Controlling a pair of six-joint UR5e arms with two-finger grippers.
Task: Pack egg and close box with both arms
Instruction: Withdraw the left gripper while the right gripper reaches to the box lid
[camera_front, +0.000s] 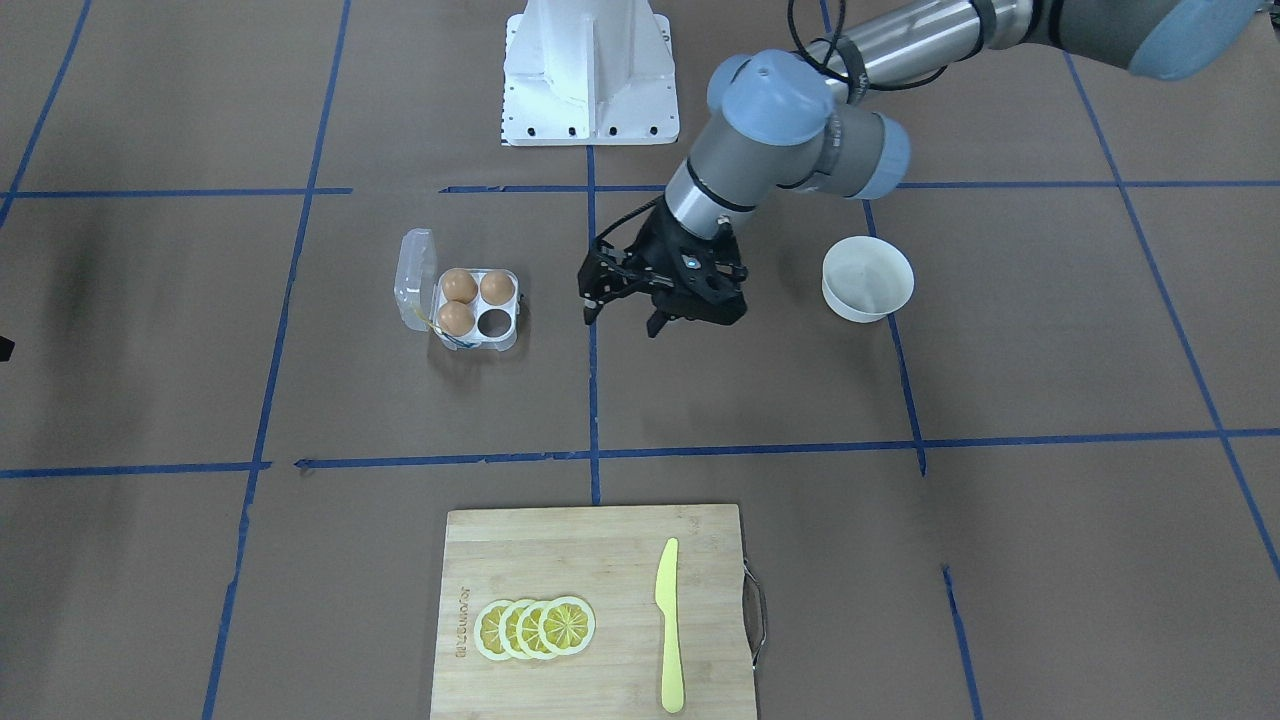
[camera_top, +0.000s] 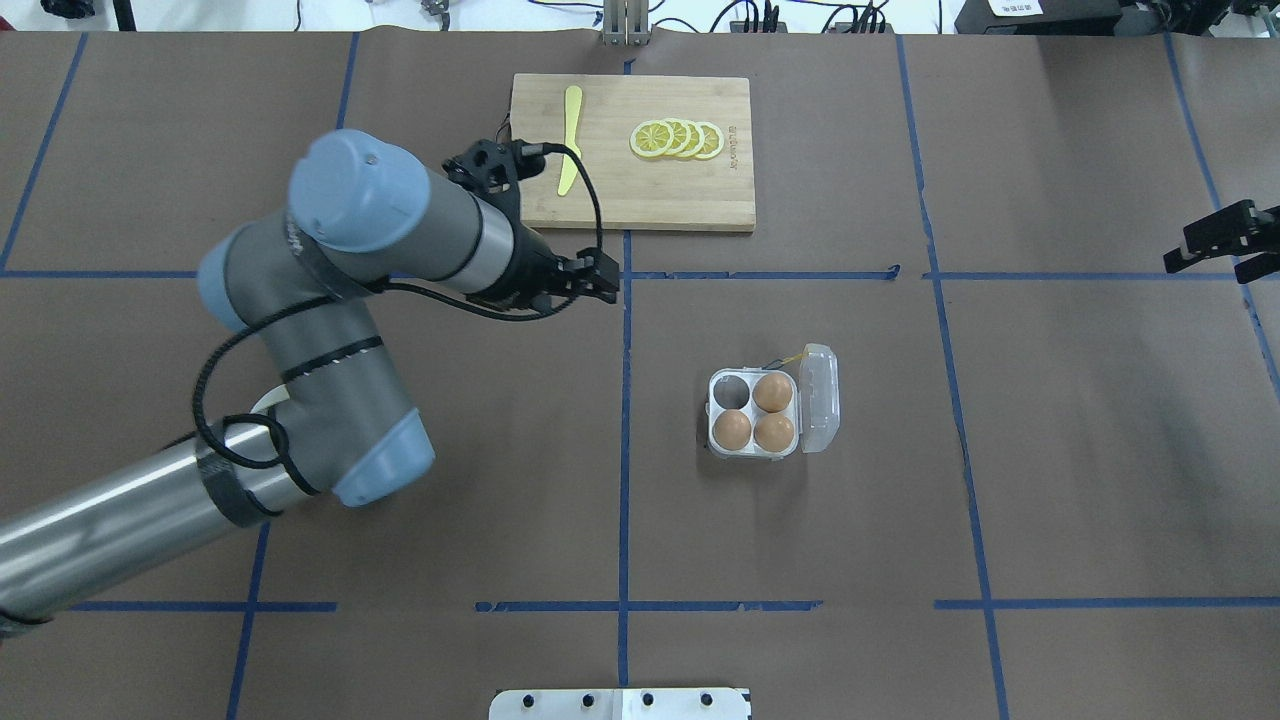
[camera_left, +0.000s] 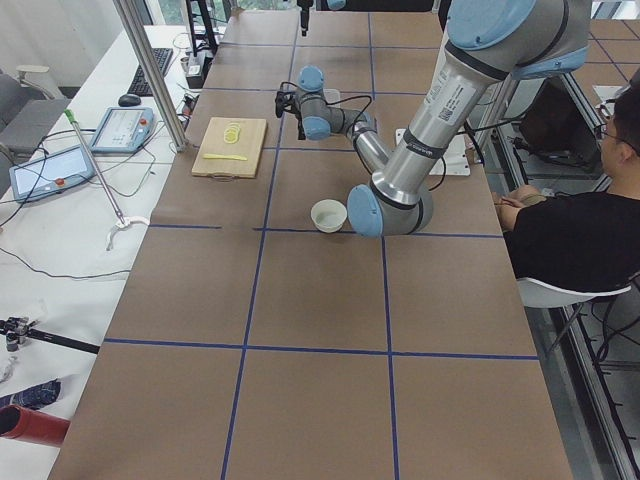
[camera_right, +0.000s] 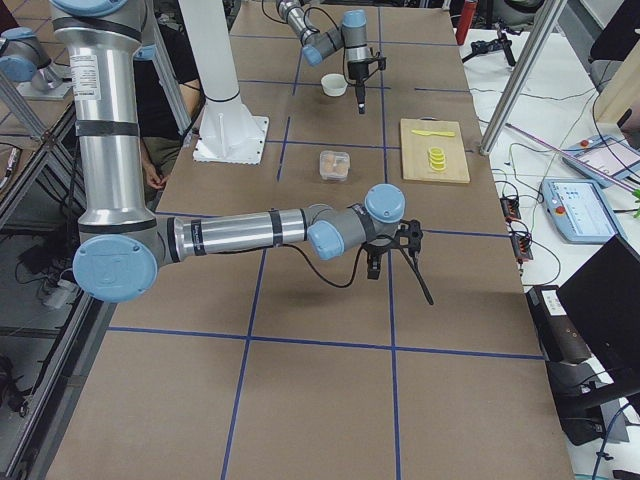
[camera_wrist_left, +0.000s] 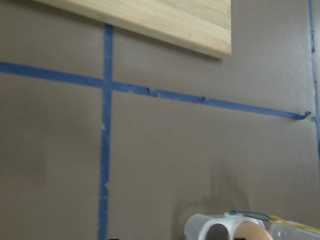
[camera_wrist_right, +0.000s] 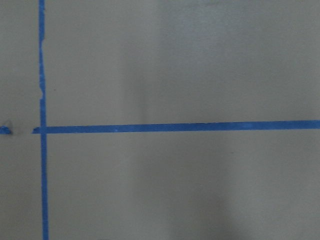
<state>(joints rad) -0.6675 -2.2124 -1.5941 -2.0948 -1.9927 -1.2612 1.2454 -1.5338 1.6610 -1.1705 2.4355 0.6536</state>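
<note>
The clear egg box (camera_front: 508, 338) stands open left of the table's middle, its lid (camera_front: 415, 265) folded back. Three brown eggs (camera_front: 459, 285) fill three cells; I cannot tell which is the task's egg. The fourth cell (camera_front: 492, 322) is empty. My left gripper (camera_front: 622, 315) is open and empty, apart from the box, between it and the white bowl (camera_front: 865, 305). The overhead view shows the box (camera_top: 714, 410) and the left gripper (camera_top: 605, 280) too. The left wrist view catches the box's edge (camera_wrist_left: 210, 227). My right gripper (camera_top: 1225, 245) is open at the front view's far left edge.
The white bowl looks empty. A bamboo cutting board (camera_front: 590, 560) with lemon slices (camera_front: 535, 628) and a yellow knife (camera_front: 668, 625) lies on the operators' side. The robot's white base plate (camera_front: 590, 70) stands behind the box. A seated person (camera_left: 570, 220) is beside the table.
</note>
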